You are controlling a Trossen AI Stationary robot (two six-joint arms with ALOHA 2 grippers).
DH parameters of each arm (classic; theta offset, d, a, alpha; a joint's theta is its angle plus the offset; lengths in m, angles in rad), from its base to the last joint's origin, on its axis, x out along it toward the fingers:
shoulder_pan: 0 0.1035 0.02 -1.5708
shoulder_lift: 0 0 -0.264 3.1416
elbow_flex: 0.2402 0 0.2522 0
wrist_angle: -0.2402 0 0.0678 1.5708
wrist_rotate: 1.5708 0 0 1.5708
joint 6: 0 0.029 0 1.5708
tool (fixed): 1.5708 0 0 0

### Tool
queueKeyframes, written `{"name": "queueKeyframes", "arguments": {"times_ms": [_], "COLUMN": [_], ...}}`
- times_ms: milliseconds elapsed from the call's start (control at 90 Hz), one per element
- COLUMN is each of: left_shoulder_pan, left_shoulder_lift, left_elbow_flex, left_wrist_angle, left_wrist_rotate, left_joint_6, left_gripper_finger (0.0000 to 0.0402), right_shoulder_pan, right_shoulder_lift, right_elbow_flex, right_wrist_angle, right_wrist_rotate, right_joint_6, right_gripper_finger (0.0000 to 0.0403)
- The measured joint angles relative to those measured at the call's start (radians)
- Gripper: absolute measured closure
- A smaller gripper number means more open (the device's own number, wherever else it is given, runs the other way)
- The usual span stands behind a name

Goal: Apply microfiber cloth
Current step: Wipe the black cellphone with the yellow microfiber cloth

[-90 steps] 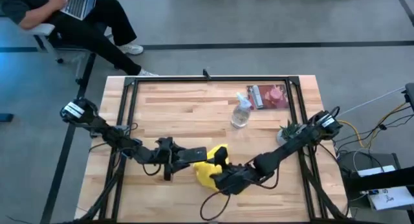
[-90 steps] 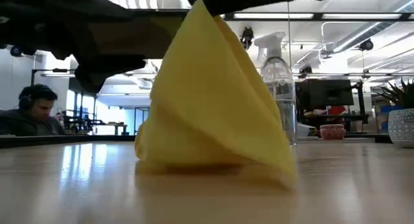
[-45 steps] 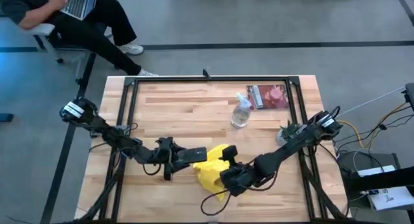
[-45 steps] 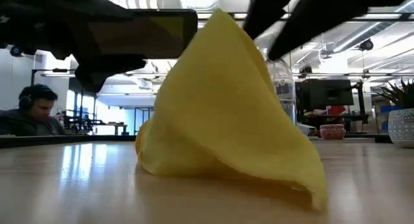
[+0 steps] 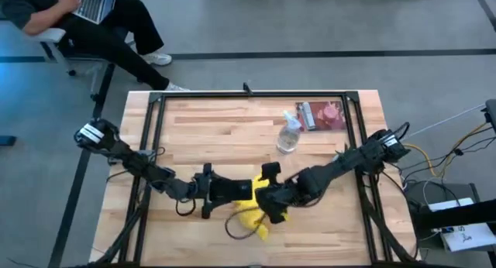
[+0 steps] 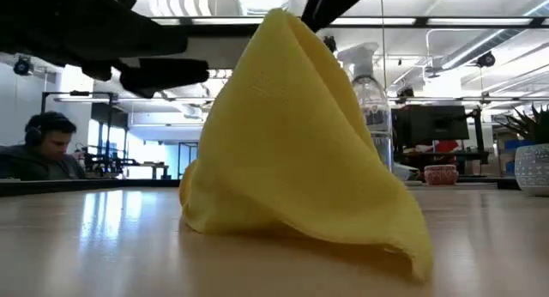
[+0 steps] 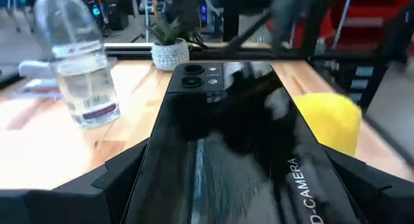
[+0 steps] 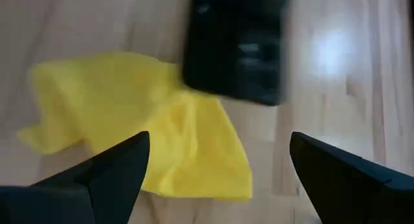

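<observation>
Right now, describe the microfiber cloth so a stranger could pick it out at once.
Start at the wooden table and go to its near edge, where the two arms meet. The microfiber cloth lies there in a rumpled heap, one corner pulled up to a peak. It is bright yellow and soft, unlike the flat black phone the left claw holds or the clear spray bottle farther back.

microfiber cloth (image 5: 256, 216) partly hidden under arms, phone (image 8: 236, 46) blurred, cut off

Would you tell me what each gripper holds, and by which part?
The left gripper clamps the black phone by its long edges, at the end opposite its lenses; the right gripper is open, empty.
</observation>
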Motion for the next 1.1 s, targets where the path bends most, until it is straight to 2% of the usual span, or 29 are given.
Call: {"name": "queueKeyframes", "arguments": {"times_ms": [67, 244, 344, 600, 744, 844, 1022, 1100], "left_shoulder_pan": [0.0, -0.006, -0.006, -0.042, -0.071, -0.083, -0.083, -0.084], "left_shoulder_lift": [0.008, 0.008, 0.008, 0.008, 0.008, 0.008, 0.008, 0.01], "left_elbow_flex": [0.034, 0.106, 0.135, 0.22, 0.303, 0.351, 0.393, 0.393], "left_wrist_angle": [-0.049, -0.262, -0.302, -0.342, -0.471, -0.55, -0.619, -0.622], "left_wrist_rotate": [-0.011, -0.117, -0.154, -0.189, -0.33, -0.424, -0.453, -0.465], "left_joint_6": [0.014, 0.055, 0.117, 0.501, 0.665, 0.789, 0.999, 1.067], "left_gripper_finger": [0.0083, 0.0083, 0.0084, 0.0085, 0.0085, 0.0085, 0.0085, 0.0085], "right_shoulder_pan": [-0.012, -0.011, -0.012, -0.068, -0.09, -0.089, -0.084, -0.083], "right_shoulder_lift": [0.002, 0.003, 0.003, -0.021, -0.071, -0.101, -0.166, -0.193], "right_elbow_flex": [0.0, 0.0, 0.0, 0.0, 0.0, -0.003, -0.108, -0.189], "right_wrist_angle": [-0.005, 0.011, 0.012, -0.085, -0.175, -0.242, -0.244, -0.186], "right_wrist_rotate": [0.001, -0.031, -0.061, -0.132, -0.183, -0.178, -0.148, -0.15], "right_joint_6": [-0.017, -0.041, -0.017, 0.096, 0.188, 0.243, 0.347, 0.407], "right_gripper_finger": [0.0054, 0.0054, 0.0054, 0.0054, 0.0055, 0.0055, 0.007, 0.0085]}}
